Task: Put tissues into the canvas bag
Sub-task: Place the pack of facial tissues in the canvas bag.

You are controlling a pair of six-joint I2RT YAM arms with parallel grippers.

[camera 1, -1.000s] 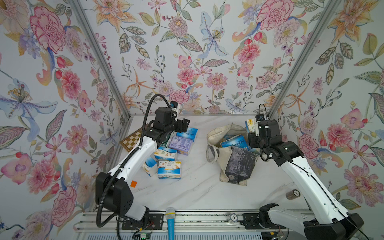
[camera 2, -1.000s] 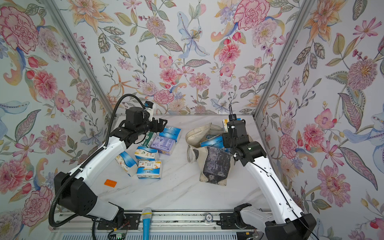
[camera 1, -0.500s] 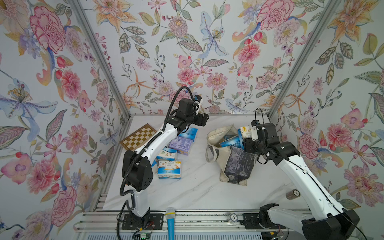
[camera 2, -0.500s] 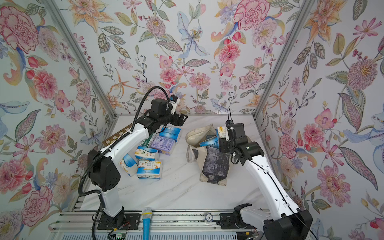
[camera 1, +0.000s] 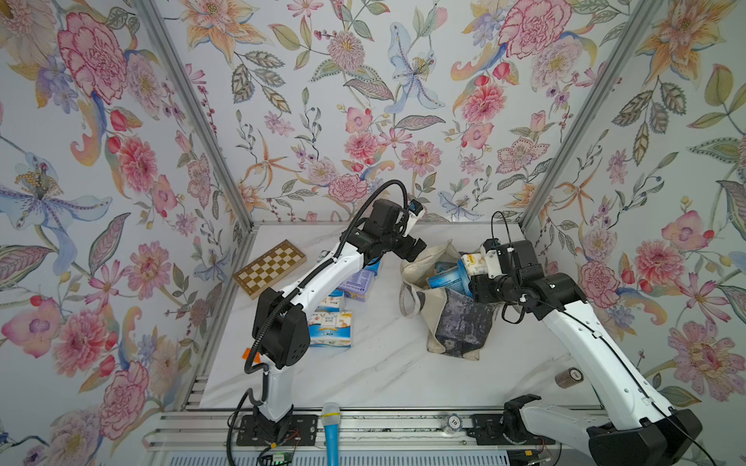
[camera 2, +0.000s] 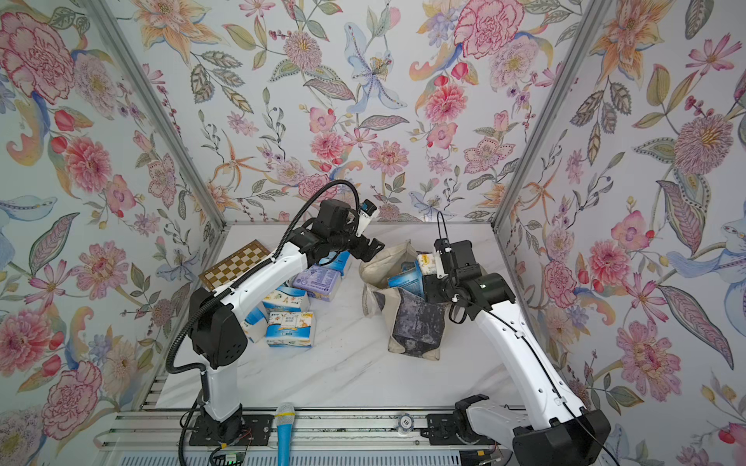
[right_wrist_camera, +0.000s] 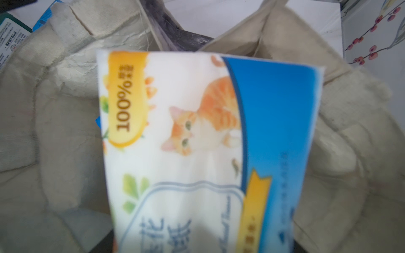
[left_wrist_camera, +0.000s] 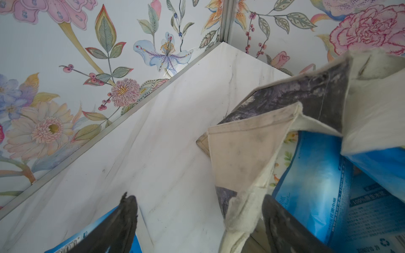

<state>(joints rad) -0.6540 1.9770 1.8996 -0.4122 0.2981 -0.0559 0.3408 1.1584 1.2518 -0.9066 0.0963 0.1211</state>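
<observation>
Right wrist view was pretty much all cat pack (right_wrist_camera: 208, 153). The right claw (camera 1: 479, 264) was pinching it and hanging it right over the open mouth of the bag (right_wrist_camera: 54, 120), so I'd call this the drop-in step for that one. Over in the left wrist view the left claw (left_wrist_camera: 201, 225) was spread wide at the bag's near rim. The floppy cloth edge sat between its fingers, close to one of them, but it didn't look clamped. My guess was it was there to keep the mouth open. A couple of blue packs (left_wrist_camera: 311, 175) were already inside. Next move, I reckon, was to lower the cat pack past the rim beside those and only then let go, since that rim looked ready to fold over the opening. The loose packs (camera 1: 329, 329) were still on the table (camera 1: 383, 375) by the left arm, so plenty was left to do. Compared with a second before, the left arm had swung off the pile over to the bag. That left the chessboard (camera 1: 269, 268) in full view, and the right claw had nudged its pack closer over the mouth.
</observation>
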